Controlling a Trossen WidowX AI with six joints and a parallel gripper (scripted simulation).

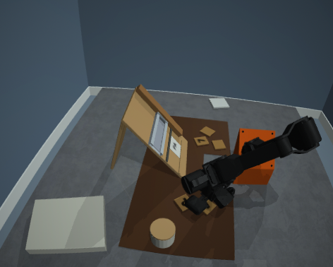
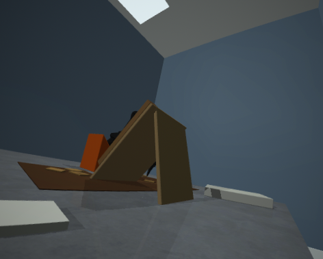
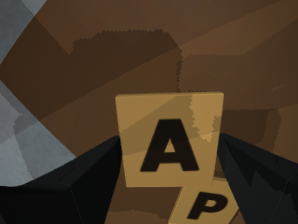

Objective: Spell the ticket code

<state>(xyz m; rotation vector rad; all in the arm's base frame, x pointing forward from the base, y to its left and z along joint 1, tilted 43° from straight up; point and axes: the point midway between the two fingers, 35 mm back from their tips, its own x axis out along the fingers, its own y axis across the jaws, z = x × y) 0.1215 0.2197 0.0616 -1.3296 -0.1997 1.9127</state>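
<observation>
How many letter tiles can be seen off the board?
5: three on the mat beside the board; the A tile held in the gripper; the P tile beneath. The arm may hide more.

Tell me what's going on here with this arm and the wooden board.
The black arm's gripper is shut on the A tile over the brown mat, with the P tile lying just beside it. The letter rail on the tilted board looks unfilled, and three more tiles wait near the orange base.
</observation>
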